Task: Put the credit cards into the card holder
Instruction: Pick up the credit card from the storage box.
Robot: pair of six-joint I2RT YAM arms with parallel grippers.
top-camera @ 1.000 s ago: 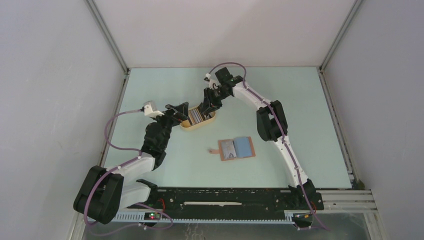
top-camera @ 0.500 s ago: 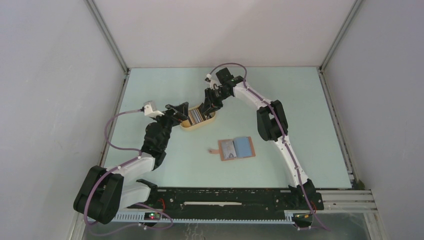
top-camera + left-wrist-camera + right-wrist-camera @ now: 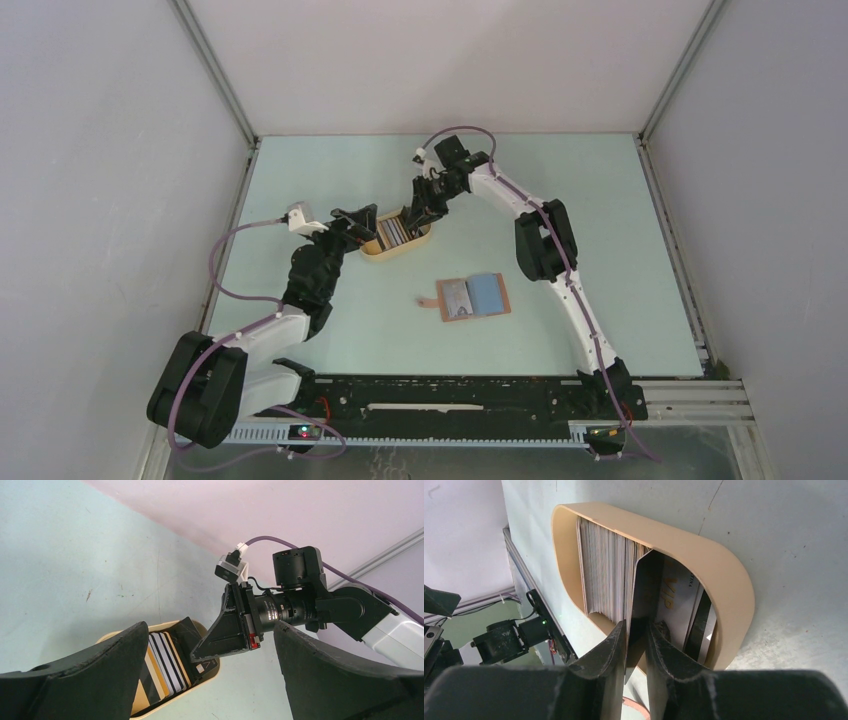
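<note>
1. The right hand point(image 3: 635, 630) is reaching down into the oval tan tray point(image 3: 724, 580) and is closing on a dark credit card point(image 3: 644, 585) that is standing on edge; a finger is on each side of the card with a gap still left, so the hand is judged not yet to be grasping it.
2. Just beside the hand, on one side, the remaining cards point(image 3: 606, 570) are standing packed in a row; on the other side a silver-grey card with gold lettering point(image 3: 676, 600) is leaning toward the tray's rounded end.
3. The left hand point(image 3: 358, 228) is hovering at the opposite end of the tray, facing the right hand, with its jaws spread wide and nothing between them. It is not touching the tray.
4. The card holder point(image 3: 473, 297) is lying opened flat on the table point(image 3: 560, 200), well apart from the right hand, on the side toward the arm bases, with its snap tab pointing toward the left arm.
5. Step in hand (judgement): one card is being picked out of the tray, and delivery to the card holder is not yet begun.
6. Next move (judgement): the right hand is needing to grip the card, lift it straight up, clear of its neighbours and the tray rim, carry it over to the card holder, and align the card's edge with a pocket opening. The thin, smooth card is likely to be prone to slipping or twisting in the pinch.
</note>
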